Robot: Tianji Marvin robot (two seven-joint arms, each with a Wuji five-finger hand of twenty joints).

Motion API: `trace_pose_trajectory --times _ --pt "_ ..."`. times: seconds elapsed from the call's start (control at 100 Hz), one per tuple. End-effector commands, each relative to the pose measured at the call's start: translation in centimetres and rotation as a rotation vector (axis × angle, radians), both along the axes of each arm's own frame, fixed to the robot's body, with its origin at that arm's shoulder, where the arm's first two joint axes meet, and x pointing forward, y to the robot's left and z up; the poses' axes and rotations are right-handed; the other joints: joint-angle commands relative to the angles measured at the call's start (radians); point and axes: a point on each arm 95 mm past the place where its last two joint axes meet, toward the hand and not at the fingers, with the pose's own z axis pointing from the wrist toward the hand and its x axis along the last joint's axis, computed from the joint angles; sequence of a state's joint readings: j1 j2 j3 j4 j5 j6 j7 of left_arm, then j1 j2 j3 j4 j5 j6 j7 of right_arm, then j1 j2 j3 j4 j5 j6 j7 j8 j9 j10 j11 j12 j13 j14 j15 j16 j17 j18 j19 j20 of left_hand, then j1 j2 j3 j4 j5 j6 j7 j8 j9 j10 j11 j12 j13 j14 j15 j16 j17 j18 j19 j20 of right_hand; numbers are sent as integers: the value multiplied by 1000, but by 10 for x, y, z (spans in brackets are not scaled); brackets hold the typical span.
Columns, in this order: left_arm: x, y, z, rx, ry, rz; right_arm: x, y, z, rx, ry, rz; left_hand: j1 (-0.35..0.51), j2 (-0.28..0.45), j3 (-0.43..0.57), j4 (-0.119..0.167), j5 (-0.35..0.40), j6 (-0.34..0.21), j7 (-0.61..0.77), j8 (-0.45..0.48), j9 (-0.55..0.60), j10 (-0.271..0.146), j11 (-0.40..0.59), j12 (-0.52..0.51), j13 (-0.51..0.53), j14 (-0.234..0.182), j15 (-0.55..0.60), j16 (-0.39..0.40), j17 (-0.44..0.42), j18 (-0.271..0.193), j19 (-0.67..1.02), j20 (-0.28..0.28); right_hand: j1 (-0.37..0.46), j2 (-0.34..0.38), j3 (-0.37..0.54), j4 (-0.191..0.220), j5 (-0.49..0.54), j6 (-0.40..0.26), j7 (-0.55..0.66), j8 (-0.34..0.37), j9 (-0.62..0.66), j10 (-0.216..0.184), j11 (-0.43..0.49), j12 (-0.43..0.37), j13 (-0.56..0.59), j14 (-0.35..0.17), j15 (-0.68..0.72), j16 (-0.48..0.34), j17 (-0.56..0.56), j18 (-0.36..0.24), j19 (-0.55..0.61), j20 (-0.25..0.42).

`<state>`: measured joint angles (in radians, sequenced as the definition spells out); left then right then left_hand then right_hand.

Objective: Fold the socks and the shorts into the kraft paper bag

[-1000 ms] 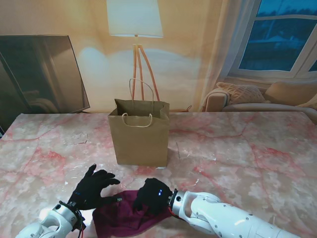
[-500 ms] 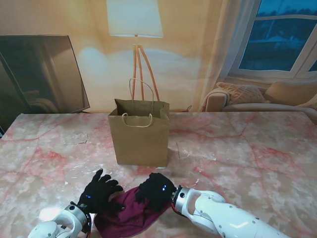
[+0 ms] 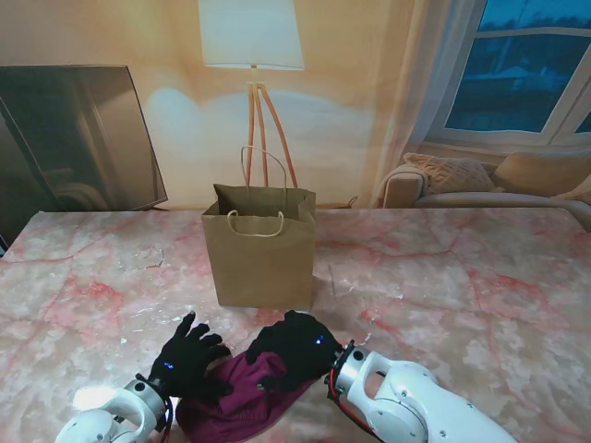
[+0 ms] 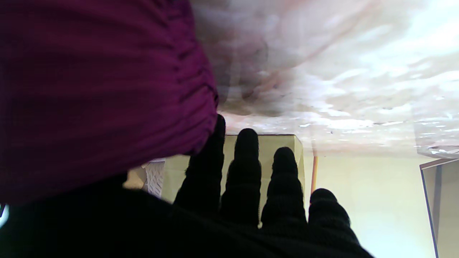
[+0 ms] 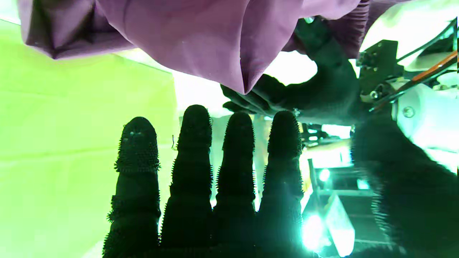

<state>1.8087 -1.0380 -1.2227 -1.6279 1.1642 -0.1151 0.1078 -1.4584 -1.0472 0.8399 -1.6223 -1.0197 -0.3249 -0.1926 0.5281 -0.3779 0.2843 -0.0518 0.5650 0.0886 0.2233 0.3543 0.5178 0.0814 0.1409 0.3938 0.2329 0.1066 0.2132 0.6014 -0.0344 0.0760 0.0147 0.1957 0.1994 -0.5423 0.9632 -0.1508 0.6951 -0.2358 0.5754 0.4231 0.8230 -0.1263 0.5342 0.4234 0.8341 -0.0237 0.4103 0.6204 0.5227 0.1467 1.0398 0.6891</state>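
The maroon shorts [image 3: 238, 399] lie bunched on the marble table's near edge, between my two black-gloved hands. My left hand [image 3: 187, 358] rests against their left edge, four fingers [image 4: 247, 168] straight and apart; the thumb lies over the cloth. My right hand [image 3: 294, 345] hovers spread above the shorts' far right part, fingers [image 5: 200, 161] straight, with the cloth [image 5: 200, 36] under the palm. The kraft paper bag [image 3: 261, 251] stands upright and open a short way beyond both hands. No socks show in any view.
The pink marble table [image 3: 462, 286] stretches wide to the right and left of the bag. A floor lamp [image 3: 251, 37], a dark TV screen [image 3: 74, 138] and a sofa [image 3: 480, 180] stand behind the table's far edge.
The right hand rose. The left hand moved down onto the shorts' edge. The right hand's fingers spread out flat, and the shorts shifted slightly with them.
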Motion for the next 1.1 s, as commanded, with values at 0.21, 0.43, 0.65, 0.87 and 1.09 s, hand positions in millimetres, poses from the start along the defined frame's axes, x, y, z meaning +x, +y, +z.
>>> trace_pose_trajectory --times 0.21,0.43,0.65,0.87,1.09 --pt "-5 0 -7 -6 6 -1 2 37 -24 -103 43 -79 -16 -47 72 -9 -23 3 10 15 -4 6 5 10 -23 2 13 5 -9 11 -2 16 126 -97 200 12 -87 113 -67 -33 -75 58 -65 -126 -19 39 -150 -171 -24 -39 -126 -220" --pt "-8 3 -8 -7 -4 4 1 43 -55 -267 81 -127 -24 -43 86 -11 -21 1 15 18 0 5 6 11 -22 5 16 5 -10 11 0 19 94 -207 130 -23 -302 235 -167 -95 -292 111 -139 -169 -197 110 -229 -240 -120 10 -147 -231" --pt "-9 3 -8 -7 -3 10 -6 46 -68 -356 111 -143 -28 -37 90 -11 -24 1 18 19 0 4 5 12 -23 5 16 5 -10 11 -2 19 20 -276 122 -48 -551 397 -339 -149 -603 203 -137 -186 -289 201 -197 -250 -147 72 -121 -163" --pt "-8 1 -9 -10 0 8 -13 53 -80 -411 85 -138 -28 -34 88 -11 -24 3 19 21 -2 6 5 12 -26 4 15 3 -10 11 -4 17 -9 -323 156 -60 -539 462 -612 -149 -605 142 110 -103 -112 115 -17 -63 -10 44 83 14" --pt "-7 -1 -9 -13 0 7 -13 62 -97 -410 111 -176 -29 -29 84 -10 -23 4 23 24 0 6 5 12 -26 5 14 2 -9 11 -6 15 47 -447 228 -72 -361 394 -406 -24 -211 -9 449 190 95 18 410 267 181 -4 331 115"
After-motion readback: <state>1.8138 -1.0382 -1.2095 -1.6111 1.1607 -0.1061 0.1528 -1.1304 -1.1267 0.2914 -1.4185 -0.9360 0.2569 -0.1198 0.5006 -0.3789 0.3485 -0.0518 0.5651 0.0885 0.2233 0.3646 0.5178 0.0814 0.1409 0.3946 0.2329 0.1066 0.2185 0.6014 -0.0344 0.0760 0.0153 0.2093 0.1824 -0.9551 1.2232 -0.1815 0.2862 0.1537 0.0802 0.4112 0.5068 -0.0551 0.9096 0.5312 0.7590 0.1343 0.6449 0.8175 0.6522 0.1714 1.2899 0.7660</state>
